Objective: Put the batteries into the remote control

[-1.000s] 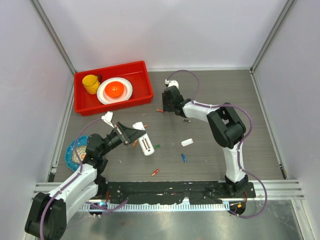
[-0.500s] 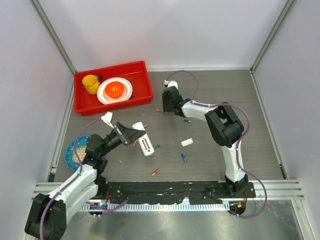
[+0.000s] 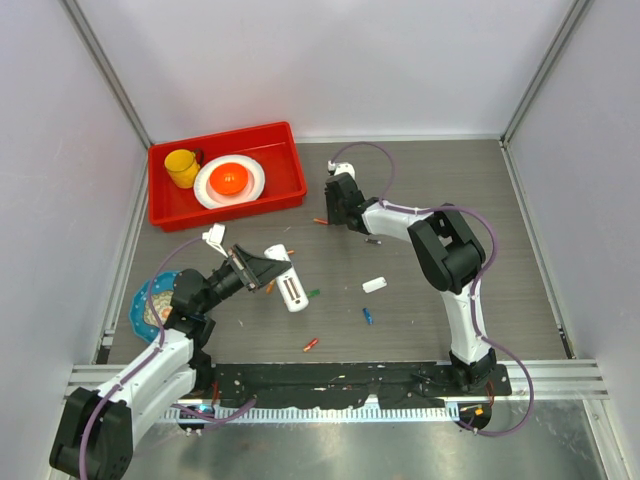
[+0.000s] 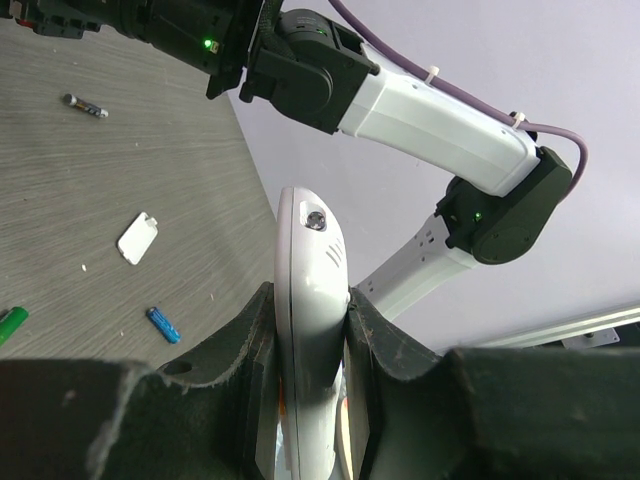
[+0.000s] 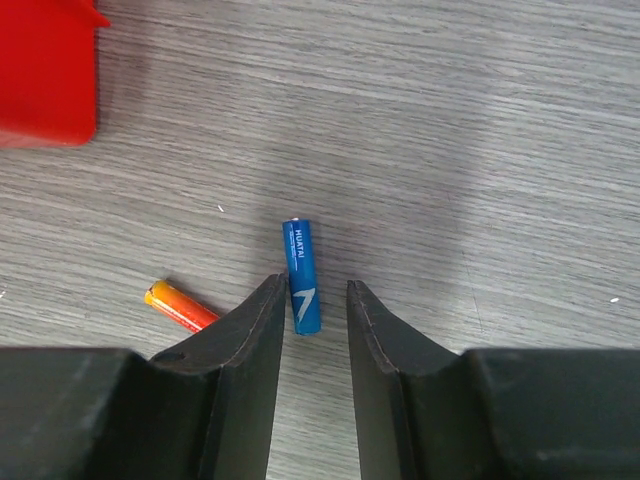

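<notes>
Grey wood-grain tabletop (image 3: 450, 180) inside pale walls fills the overhead view, where my left gripper (image 3: 270, 270) is clamped on the small white oblong plastic remote control (image 3: 291, 290). My right gripper (image 3: 338, 215) hangs low just off the corner of a red plastic tray (image 3: 285, 190), and a short white cover piece (image 3: 374, 284) lies apart from both grippers. From my left wrist, the remote stands edge-on, pinched between both fingers. From my right wrist, the fingers are apart, straddling the near end of a thin blue cylindrical battery (image 5: 302, 275) that lies flat on the wood. A small orange-and-red battery (image 5: 180, 306) lies just outside the finger on the tray's side. I judge this to be the pickup of a battery. Next I should centre on the blue one, close without catching the orange one, then carry it to the remote.
</notes>
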